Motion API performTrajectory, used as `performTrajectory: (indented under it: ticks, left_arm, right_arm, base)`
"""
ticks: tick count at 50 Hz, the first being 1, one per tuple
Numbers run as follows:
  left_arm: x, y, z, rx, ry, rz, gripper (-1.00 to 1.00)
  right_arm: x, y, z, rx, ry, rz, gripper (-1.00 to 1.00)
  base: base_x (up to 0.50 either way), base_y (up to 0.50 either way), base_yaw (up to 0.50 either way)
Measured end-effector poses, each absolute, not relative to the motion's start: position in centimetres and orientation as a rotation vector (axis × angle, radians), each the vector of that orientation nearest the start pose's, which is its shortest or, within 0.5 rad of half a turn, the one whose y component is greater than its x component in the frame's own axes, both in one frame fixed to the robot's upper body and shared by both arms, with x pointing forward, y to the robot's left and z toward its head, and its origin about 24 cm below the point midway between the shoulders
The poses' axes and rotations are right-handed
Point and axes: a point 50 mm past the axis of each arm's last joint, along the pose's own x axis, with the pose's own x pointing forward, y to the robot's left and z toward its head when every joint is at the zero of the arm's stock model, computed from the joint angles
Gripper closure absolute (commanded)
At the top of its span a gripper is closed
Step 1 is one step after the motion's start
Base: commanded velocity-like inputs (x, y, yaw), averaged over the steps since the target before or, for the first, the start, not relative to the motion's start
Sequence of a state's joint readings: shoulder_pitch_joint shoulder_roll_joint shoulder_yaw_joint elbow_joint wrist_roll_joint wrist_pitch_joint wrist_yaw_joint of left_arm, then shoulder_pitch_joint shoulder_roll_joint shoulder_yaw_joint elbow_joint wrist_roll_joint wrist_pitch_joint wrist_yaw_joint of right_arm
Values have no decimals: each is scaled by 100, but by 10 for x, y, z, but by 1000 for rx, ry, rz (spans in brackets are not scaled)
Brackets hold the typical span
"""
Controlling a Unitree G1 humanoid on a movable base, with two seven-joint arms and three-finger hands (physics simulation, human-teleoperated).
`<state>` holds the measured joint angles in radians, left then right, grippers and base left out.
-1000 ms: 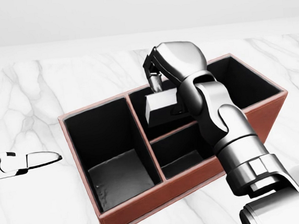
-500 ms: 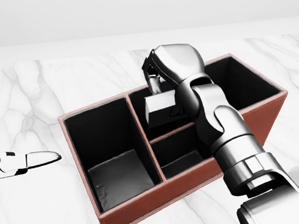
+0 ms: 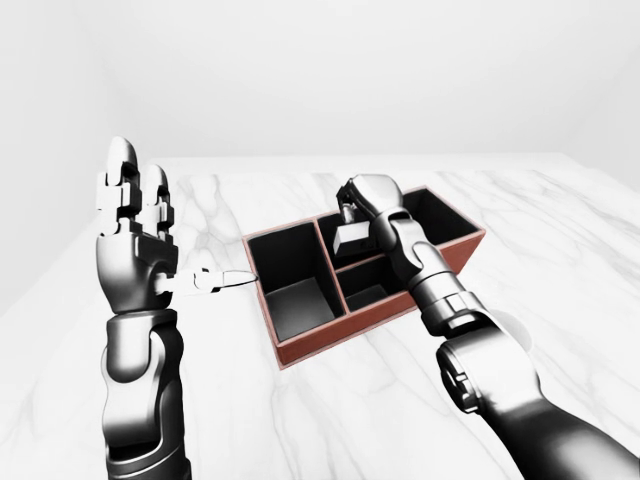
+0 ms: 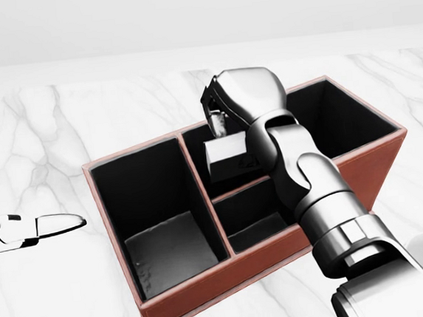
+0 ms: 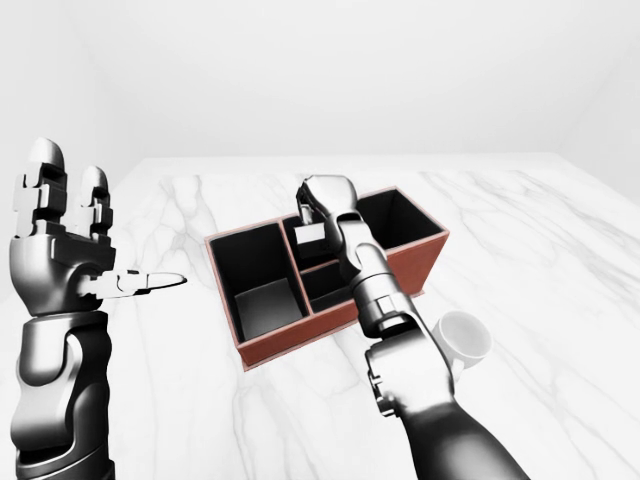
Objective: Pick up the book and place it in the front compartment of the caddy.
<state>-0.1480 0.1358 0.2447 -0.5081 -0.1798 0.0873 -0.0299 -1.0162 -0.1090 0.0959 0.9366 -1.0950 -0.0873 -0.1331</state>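
The reddish-brown caddy point(image 4: 208, 292) lies on the marble table, with black-lined compartments: a large one at the left, two small ones in the middle, one at the right. My right hand point(image 4: 219, 122) is shut on the small pale grey book point(image 4: 226, 156). It holds the book tilted, above the upper middle compartment, just over the divider to the lower one. My forearm hides part of both middle compartments. My left hand point(image 3: 135, 210) is raised upright and open at the left, clear of the caddy, with one finger point(image 4: 43, 227) pointing right.
A white cup point(image 5: 462, 337) stands on the table to the right of the caddy, beside my right forearm. The white marble tabletop point(image 4: 61, 134) stretches all round the caddy, up to a plain white wall.
My right hand has shifted slightly to the left with the book still in it. The left hand and the caddy have stayed put.
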Motion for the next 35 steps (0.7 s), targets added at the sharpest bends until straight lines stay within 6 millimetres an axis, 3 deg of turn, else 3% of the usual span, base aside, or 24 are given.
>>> performTrajectory:
  ticks: [35]
  left_arm:
    - [240,204,191,-2,-591,92,-100]
  right_arm:
    - [407,-80,154,-1356,-349,83,100]
  base:
    - [0,0,0]
